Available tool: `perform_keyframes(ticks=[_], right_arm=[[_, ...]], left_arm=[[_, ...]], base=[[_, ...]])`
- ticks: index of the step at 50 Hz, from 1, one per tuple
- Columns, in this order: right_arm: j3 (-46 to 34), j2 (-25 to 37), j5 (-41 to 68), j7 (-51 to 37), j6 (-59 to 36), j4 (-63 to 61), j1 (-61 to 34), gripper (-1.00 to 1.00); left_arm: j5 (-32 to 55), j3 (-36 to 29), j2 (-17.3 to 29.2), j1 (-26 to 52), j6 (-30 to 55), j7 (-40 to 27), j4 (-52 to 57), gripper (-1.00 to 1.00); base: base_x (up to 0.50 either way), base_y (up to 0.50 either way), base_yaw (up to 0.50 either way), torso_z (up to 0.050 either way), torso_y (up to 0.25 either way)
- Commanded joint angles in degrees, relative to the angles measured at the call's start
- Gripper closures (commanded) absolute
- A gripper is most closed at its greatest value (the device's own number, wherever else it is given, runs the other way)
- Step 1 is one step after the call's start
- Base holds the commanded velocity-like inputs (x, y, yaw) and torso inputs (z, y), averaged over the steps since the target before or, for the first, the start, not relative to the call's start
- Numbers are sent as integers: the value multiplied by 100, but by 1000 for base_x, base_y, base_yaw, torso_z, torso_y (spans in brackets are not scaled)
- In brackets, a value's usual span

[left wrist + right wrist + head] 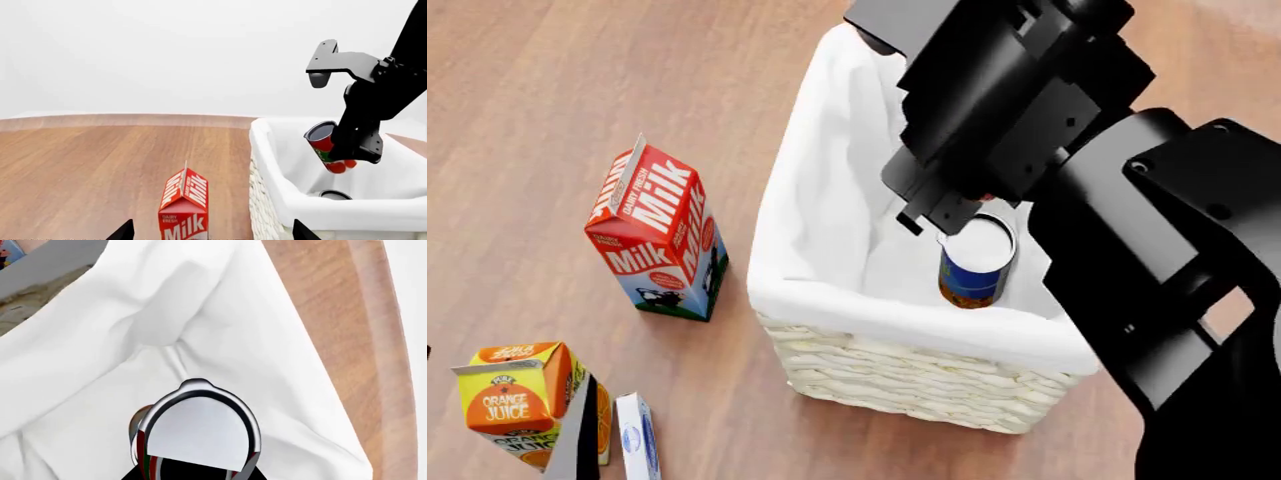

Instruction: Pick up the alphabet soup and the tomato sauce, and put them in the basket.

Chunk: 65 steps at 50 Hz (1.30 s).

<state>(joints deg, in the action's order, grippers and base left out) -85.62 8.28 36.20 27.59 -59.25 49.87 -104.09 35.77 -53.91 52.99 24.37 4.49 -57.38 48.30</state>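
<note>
Wood counter, basket [827, 290] mid. Soup can [974, 262] already standing inside basket. Right pincer [343, 157] pinching tomato sauce can [322, 142], tilted, above basket interior; drop left. Left pincer [208, 231] spread, empty, near milk carton [183, 205].

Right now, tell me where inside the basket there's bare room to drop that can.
The basket has bare liner on the milk carton side and toward its far end. The near corner by the right arm is crowded: the alphabet soup stands there, and the right claw holds the tomato sauce tilted above the liner.
</note>
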Motion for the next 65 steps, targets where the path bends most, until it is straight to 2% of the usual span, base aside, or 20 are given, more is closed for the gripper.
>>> perform_keyframes(ticks=[1,21,62,63,65], right_arm=[[-186,-355,-252,212,370,576,170,100],[-149,-820,-437,396,1040,1744,428,100],[68,-827,-603,171,964,1726,547,100],[69,-827,-603,162,947,1717,533,-100],[69,-827,-596,169,918,1706,516,-100]], left_arm=[[9,5,7,-12,-10,10,-10,-100],[-13,-21,-62,-35,-35,83,-157,-100],[-31,-24,-105,-79,-48,130,-257,-100],[-39,-28,-112,-84,-59,141,-276,-100],[-31,-24,-107,-80,-52,137,-261,-100]], base=[[0,0,0,0,0],[0,0,0,0,1],[0,0,0,0,0],[0,0,0,0,0],[0,0,0,0,0]])
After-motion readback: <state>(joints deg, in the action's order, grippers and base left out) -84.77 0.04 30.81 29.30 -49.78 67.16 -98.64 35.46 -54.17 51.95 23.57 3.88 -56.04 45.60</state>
